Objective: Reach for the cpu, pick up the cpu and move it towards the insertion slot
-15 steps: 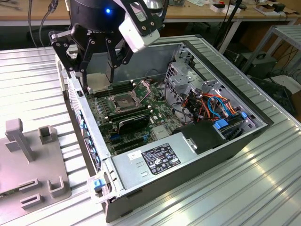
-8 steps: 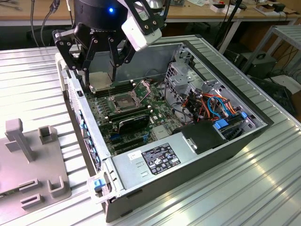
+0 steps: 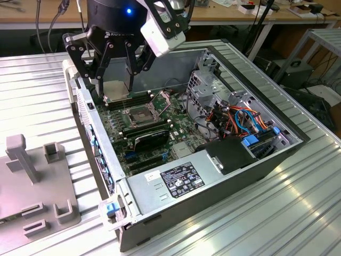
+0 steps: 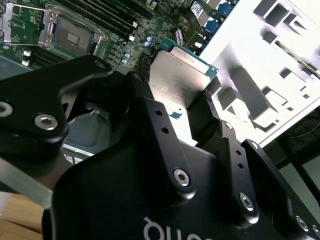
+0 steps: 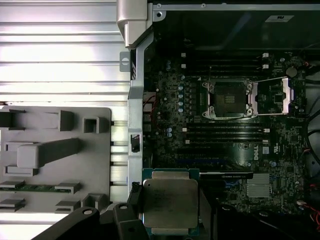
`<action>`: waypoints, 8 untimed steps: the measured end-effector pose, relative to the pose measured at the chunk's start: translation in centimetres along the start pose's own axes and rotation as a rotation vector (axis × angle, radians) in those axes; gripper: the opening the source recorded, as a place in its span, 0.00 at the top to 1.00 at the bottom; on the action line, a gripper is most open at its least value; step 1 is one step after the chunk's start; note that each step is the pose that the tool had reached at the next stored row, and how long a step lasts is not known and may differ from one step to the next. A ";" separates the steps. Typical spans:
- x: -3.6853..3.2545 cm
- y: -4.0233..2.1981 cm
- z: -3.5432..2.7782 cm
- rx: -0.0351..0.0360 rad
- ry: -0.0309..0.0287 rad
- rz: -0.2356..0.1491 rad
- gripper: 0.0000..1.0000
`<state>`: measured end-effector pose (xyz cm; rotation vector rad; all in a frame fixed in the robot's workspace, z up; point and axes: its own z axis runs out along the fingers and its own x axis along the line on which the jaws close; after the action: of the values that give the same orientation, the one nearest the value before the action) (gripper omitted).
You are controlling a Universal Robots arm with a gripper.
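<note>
The cpu (image 3: 116, 89) is a thin silvery square plate, held in the air by my gripper (image 3: 116, 85), which is shut on its edges. It hangs over the motherboard's far corner, close to the case wall on the exterior view's left. In both wrist views the cpu (image 4: 177, 80) (image 5: 167, 202) sits between the black fingers (image 4: 210, 107). The insertion slot (image 3: 137, 114) (image 5: 227, 99) (image 4: 75, 37) is a square metal-framed socket with a dark centre. Its hinged plate (image 5: 274, 97) is swung open beside it. The slot lies a short way from the cpu, toward the middle of the board.
The open computer case (image 3: 85, 114) holds memory slots (image 5: 225, 131), a black graphics card (image 3: 152, 140), a power supply (image 3: 176, 178) and a bundle of cables (image 3: 240, 117). A grey fixture tray (image 3: 32, 176) with upright blocks lies outside the case on the exterior view's left.
</note>
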<state>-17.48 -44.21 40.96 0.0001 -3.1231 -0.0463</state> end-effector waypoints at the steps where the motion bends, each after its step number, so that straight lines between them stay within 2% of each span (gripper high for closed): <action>1: -0.01 0.00 0.00 0.0000 0.0000 0.000 0.45; 8: -0.02 0.00 0.00 0.0000 0.0000 0.000 0.45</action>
<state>-17.46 -44.21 40.96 0.0001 -3.1231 -0.0463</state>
